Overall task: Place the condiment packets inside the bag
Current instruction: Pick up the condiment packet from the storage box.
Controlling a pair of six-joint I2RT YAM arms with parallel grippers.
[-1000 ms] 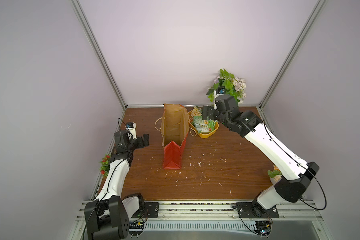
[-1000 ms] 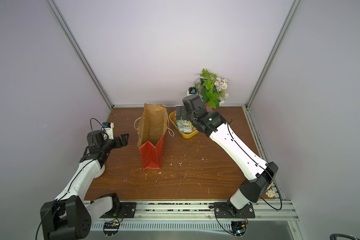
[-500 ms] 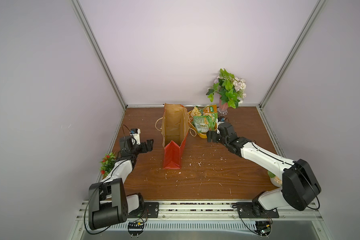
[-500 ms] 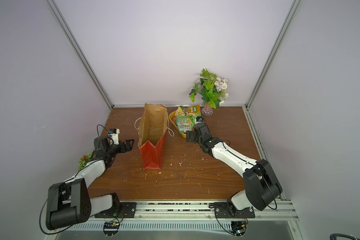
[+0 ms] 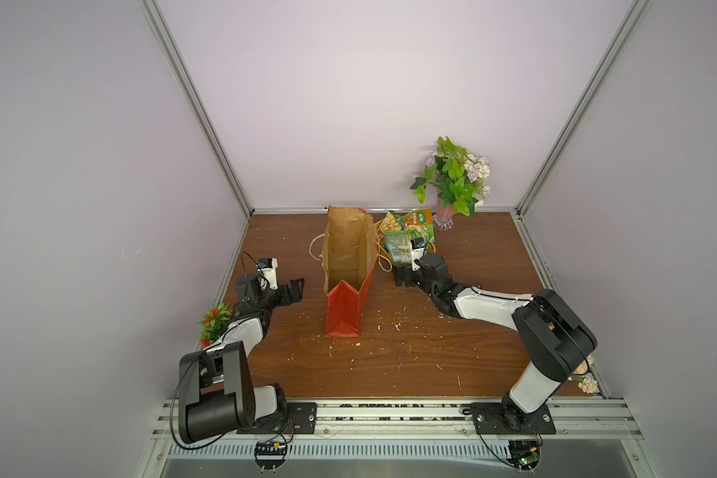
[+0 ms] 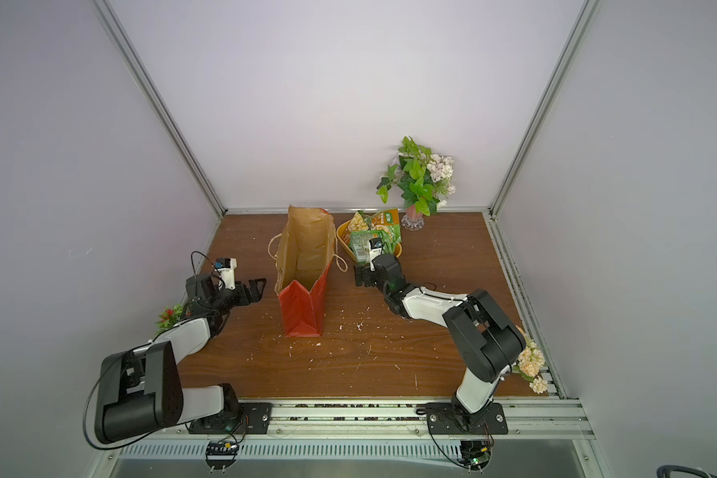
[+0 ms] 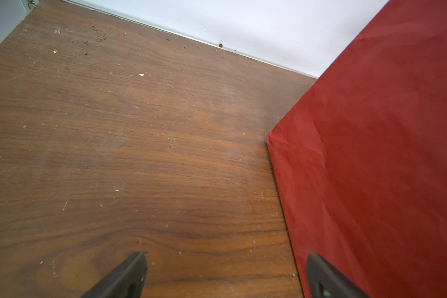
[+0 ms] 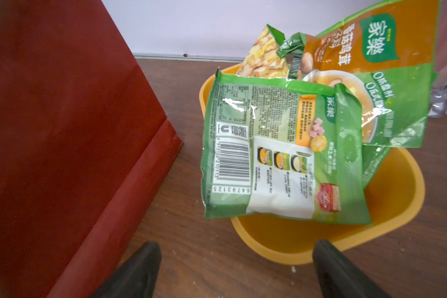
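The tall red bag [image 5: 345, 265] stands open in mid-table, brown inside, seen in both top views [image 6: 303, 265]. Right of it, condiment packets lean in a yellow tray: a green one [image 8: 269, 160] in front, an orange-and-green one [image 8: 372, 64] behind, and a third [image 8: 263, 56] peeking out at the back. In both top views the packets [image 5: 400, 244] [image 6: 383, 223] stand up out of the tray. My right gripper [image 8: 236, 246] [image 5: 402, 275] is open and empty, low over the table just short of the tray. My left gripper [image 7: 226, 256] [image 5: 297, 287] is open and empty beside the bag's red wall [image 7: 372, 154].
The yellow tray [image 8: 320, 245] sits close to the bag's right side [image 8: 62, 129]. A flower vase [image 5: 452, 186] stands at the back right. A small red plant [image 5: 214, 323] is at the left edge, pale flowers [image 5: 586, 372] at the right front. White crumbs litter the wooden table [image 5: 390, 351].
My right arm has come down and back from over the tray and now lies folded low in front of it. My left arm has also dropped lower and drawn back a little.
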